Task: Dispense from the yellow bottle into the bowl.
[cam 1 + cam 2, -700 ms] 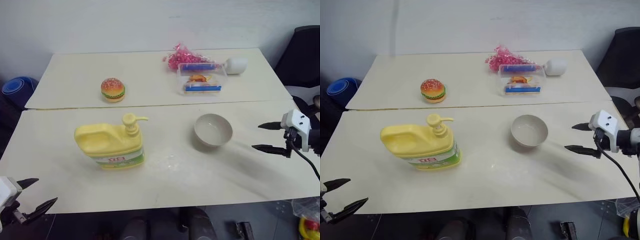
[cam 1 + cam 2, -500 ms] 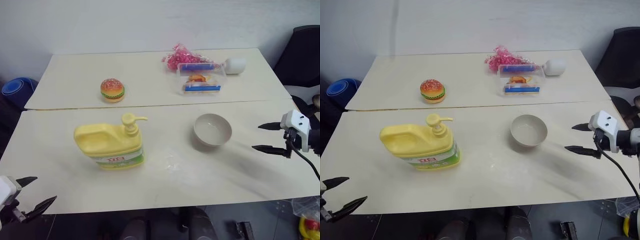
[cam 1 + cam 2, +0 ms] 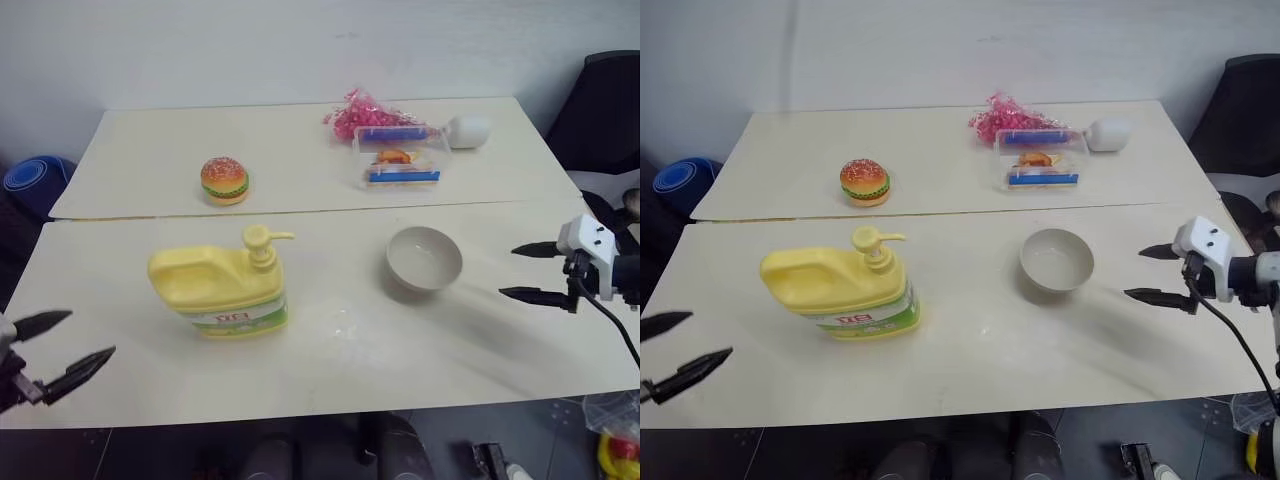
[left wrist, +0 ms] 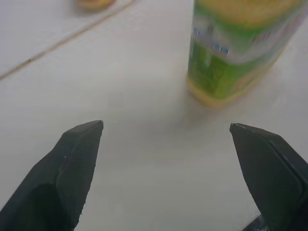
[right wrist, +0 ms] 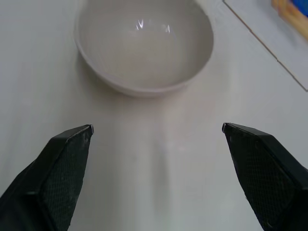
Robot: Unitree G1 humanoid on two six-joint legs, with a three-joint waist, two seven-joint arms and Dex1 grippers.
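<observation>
Counted on the two cream tables (image 3: 130,160): one yellow bottle (image 3: 220,296), one bowl (image 3: 424,259), one toy hamburger (image 3: 224,180). Also one clear plastic box (image 3: 402,160) of food, one pink tinsel bunch (image 3: 355,112), one small white rounded object (image 3: 468,130). Off the table: one blue object (image 3: 28,180) at far left, one black chair (image 3: 605,110) at right.

Jug and bowl before me, apart on the table.
The yellow bottle (image 3: 222,293) stands upright, pump nozzle toward the bowl (image 3: 424,259), which looks empty, I think.
</observation>
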